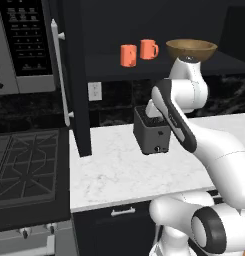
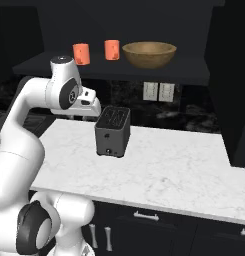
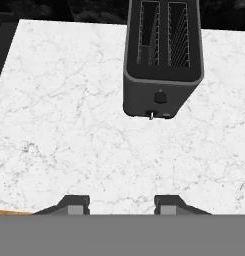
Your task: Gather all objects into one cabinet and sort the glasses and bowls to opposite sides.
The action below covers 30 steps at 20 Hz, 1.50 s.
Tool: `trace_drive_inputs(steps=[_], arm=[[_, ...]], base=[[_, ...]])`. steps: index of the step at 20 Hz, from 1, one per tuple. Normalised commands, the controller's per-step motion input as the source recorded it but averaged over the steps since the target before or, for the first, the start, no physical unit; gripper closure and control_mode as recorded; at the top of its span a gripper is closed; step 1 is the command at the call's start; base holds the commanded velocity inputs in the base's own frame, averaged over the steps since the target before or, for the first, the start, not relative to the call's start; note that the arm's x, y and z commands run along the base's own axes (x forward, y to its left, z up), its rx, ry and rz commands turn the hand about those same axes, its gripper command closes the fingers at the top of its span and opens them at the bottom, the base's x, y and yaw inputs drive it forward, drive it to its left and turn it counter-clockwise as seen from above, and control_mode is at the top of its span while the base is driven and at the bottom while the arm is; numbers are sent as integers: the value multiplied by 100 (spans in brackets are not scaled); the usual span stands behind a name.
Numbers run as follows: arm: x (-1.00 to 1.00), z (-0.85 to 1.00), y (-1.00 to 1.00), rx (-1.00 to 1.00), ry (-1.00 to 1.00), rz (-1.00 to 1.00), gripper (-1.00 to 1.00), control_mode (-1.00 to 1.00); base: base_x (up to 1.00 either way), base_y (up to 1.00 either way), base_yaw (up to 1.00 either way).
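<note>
The claw [image 3: 121,204] hangs parted and empty above the marble counter [image 3: 69,125], near an unlabelled toaster [image 3: 163,60].

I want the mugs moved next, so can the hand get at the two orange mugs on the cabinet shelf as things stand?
Probably yes. The two orange mugs stand near the front of the open shelf, apart from the wooden bowl, with nothing before them. The hand now points down at the counter, so it must lift.

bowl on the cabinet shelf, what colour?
Brown wood with a lighter rim; the bowl shows best in the right base view, beside two orange mugs.
</note>
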Motion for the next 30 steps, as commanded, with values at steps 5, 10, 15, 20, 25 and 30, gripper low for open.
trace_drive_inputs(steps=[5,10,15,20,25,30], arm=[[0,0,0,0,0,0,-100,100],[0,0,0,0,0,0,-100,100],[0,0,0,0,0,0,-100,100],[0,0,0,0,0,0,-100,100],[0,0,0,0,0,0,-100,100],[0,0,0,0,0,0,-100,100]], base=[[-17,0,0],[-61,-13,-1],[-72,-27,-6],[-33,-41,-29],[-4,-39,-47],[0,-34,-47]])
